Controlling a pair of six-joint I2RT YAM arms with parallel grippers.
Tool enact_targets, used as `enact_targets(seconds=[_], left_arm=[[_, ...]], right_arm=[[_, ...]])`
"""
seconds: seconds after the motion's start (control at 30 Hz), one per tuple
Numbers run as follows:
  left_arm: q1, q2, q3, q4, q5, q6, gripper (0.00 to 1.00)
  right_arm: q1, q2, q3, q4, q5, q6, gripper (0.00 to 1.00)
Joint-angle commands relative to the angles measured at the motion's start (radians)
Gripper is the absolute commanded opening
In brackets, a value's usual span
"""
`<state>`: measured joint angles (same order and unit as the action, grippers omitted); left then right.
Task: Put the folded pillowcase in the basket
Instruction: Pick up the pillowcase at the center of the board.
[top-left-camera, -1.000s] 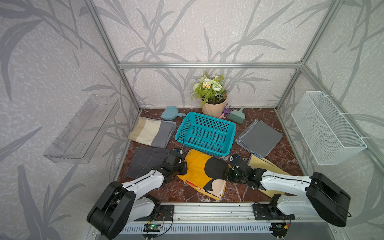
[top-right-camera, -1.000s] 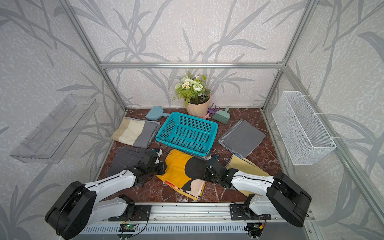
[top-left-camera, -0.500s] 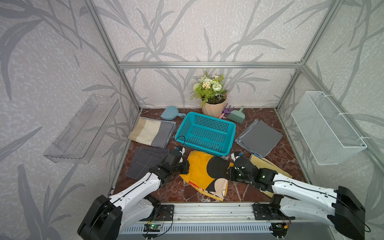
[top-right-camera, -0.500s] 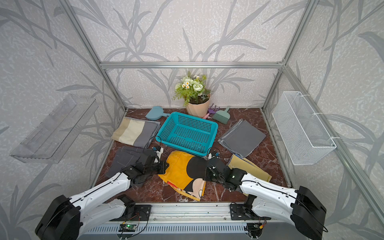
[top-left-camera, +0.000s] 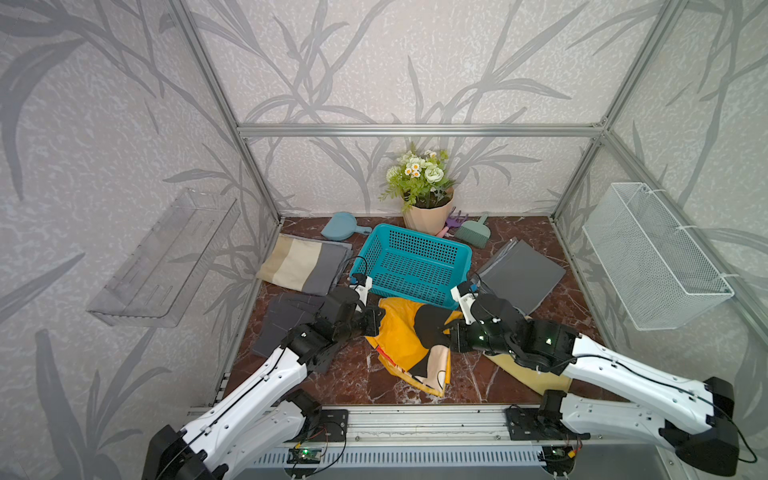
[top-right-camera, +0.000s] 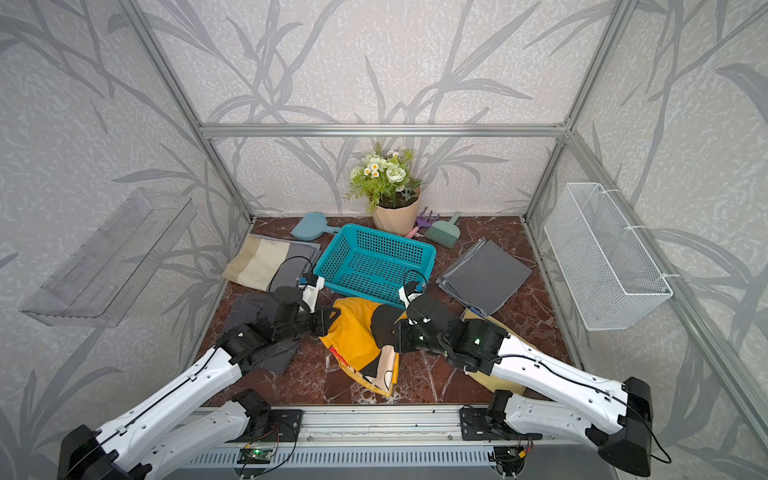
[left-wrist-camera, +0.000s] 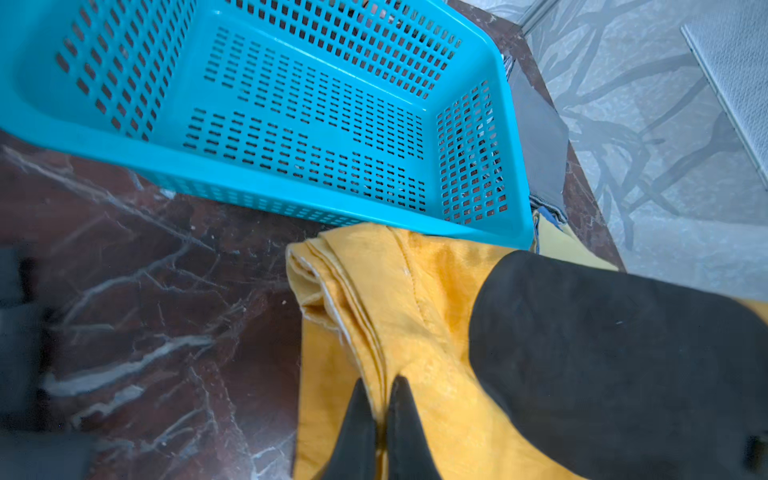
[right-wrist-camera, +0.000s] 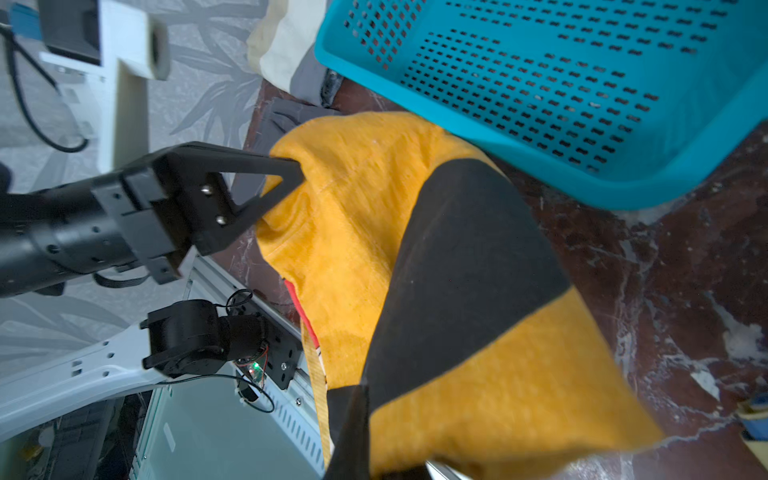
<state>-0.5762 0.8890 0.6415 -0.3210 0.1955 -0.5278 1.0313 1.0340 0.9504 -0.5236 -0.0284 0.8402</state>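
The left arm (top-left-camera: 257, 382) and right arm (top-left-camera: 623, 374) stretch low over the marble desk (top-left-camera: 349, 376), converging before the teal basket (top-left-camera: 419, 266). The folded pillowcase (top-left-camera: 399, 336) hangs between them just outside the basket, with the left pincer (top-left-camera: 376, 322) and right pincer (top-left-camera: 451, 336) each clamped tight on an opposite edge.

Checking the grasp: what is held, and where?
The yellow pillowcase: the left gripper pinches one side edge, and the right gripper pinches the opposite edge.
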Motion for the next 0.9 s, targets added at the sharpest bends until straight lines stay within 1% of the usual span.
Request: enact_targets(seconds=[0.0,0.03,0.07,0.13,0.3,0.37,0.43,0.5,0.57,0.67,0.8,0.87], left_arm=[[-0.003,0.002,-0.005,0.01,-0.024,0.009,0.5],[-0.003,0.001,-0.021,0.023,-0.03,0.006,0.66],[-0.002,-0.004,-0.037,0.04,-0.037,0.003,0.74],[-0.003,-0.017,-0.056,0.052,-0.058,-0.003,0.85],[-0.001,-0.072,-0.091,0.118,-0.109,-0.012,0.97],[0.002,-0.075,-0.104,0.167,-0.092,-0.015,1.0],[0.005,-0.067,-0.118,0.231,-0.044,-0.023,1.0],[0.012,-0.06,-0.135,0.315,0.036,-0.035,1.0],[0.021,-0.06,-0.159,0.439,0.151,-0.055,1.0],[0.043,-0.085,-0.184,0.585,0.258,-0.109,1.0],[0.122,-0.138,-0.204,0.704,0.395,-0.16,1.0],[0.192,-0.163,-0.238,0.809,0.494,-0.235,1.0]], right_arm=[[0.016,0.039,0.094,-0.054,-0.016,-0.066,0.0],[0.019,0.058,0.131,-0.066,-0.021,-0.104,0.0],[0.022,0.078,0.179,-0.085,-0.025,-0.13,0.0],[0.025,0.117,0.271,-0.132,-0.033,-0.171,0.0],[0.026,0.216,0.487,-0.233,-0.051,-0.272,0.0],[0.026,0.255,0.551,-0.255,-0.062,-0.299,0.0],[0.026,0.287,0.605,-0.271,-0.084,-0.32,0.0],[0.026,0.317,0.657,-0.285,-0.094,-0.342,0.0],[0.026,0.343,0.72,-0.304,-0.105,-0.368,0.0],[0.026,0.38,0.821,-0.351,-0.117,-0.416,0.0],[0.026,0.42,0.937,-0.423,-0.111,-0.469,0.0],[0.026,0.432,0.973,-0.442,-0.104,-0.485,0.0]])
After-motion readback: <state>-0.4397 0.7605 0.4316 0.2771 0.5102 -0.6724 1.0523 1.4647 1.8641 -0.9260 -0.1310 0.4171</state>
